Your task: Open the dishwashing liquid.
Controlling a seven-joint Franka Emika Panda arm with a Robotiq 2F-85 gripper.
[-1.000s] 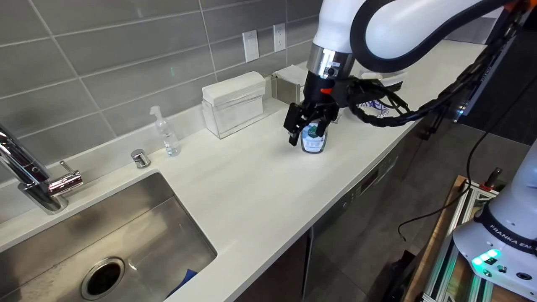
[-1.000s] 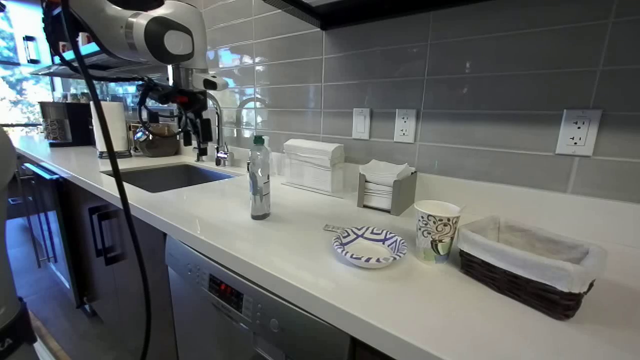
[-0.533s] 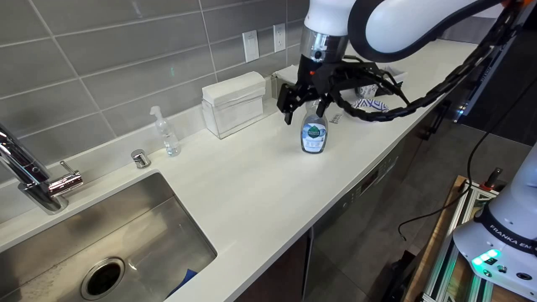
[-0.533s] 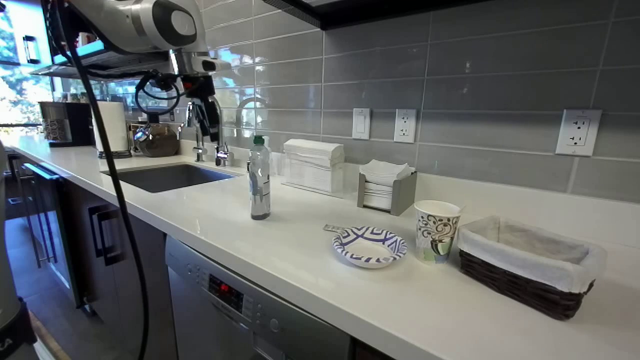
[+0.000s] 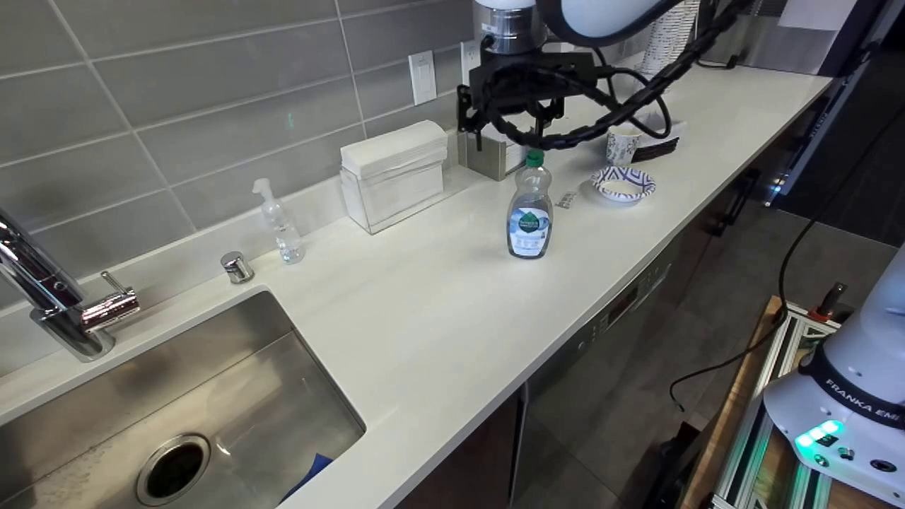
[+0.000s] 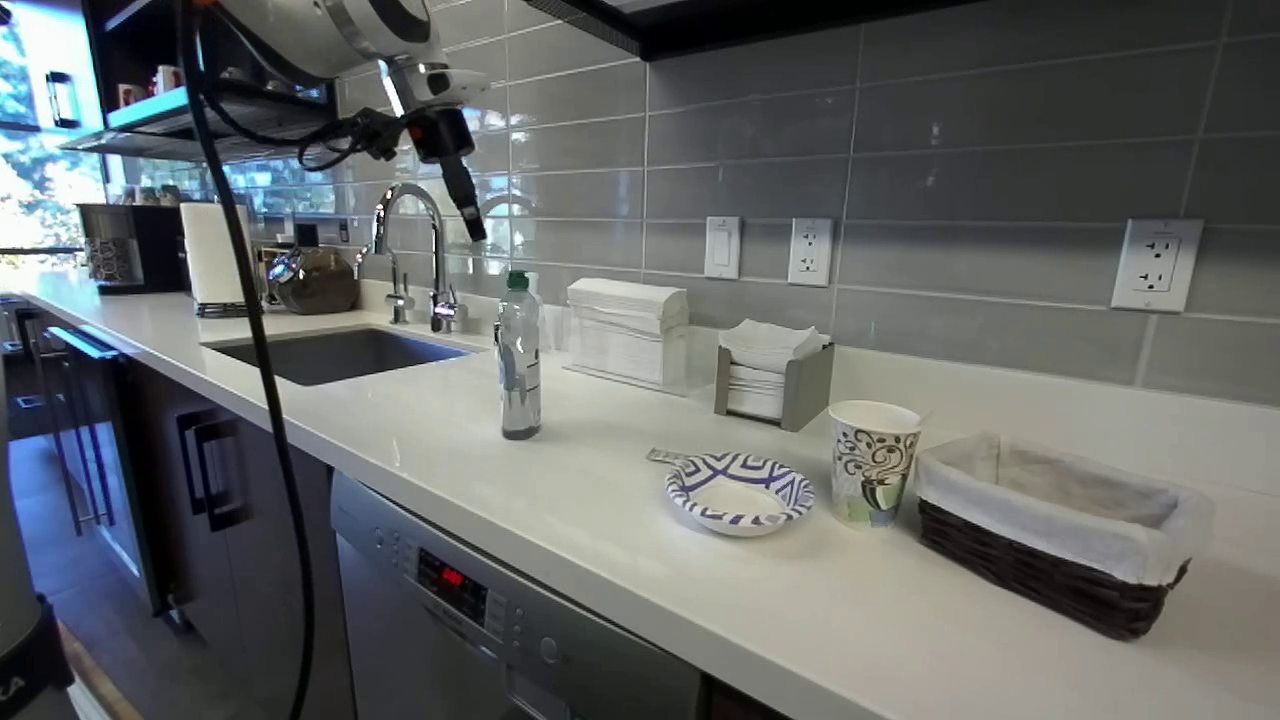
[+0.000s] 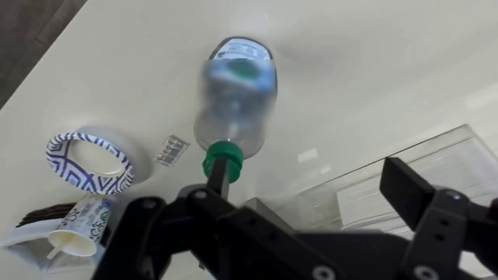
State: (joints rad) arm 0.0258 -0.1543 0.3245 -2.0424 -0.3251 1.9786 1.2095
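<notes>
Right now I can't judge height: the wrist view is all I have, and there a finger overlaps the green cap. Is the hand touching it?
Observer: No. In an exterior view the hand hangs higher than the green cap, with a visible gap between them.
Operator: Is the dishwashing liquid standing or lying? From above I can't be sure.
Observer: It stands upright on the counter, as both exterior views show.
Operator: Anything similar outside my picture?
Observer: Yes, a clear pump bottle near the sink.

half-blurred bottle point(image 7: 235, 105), overexposed window point(image 6: 48, 195), soft shadows
</notes>
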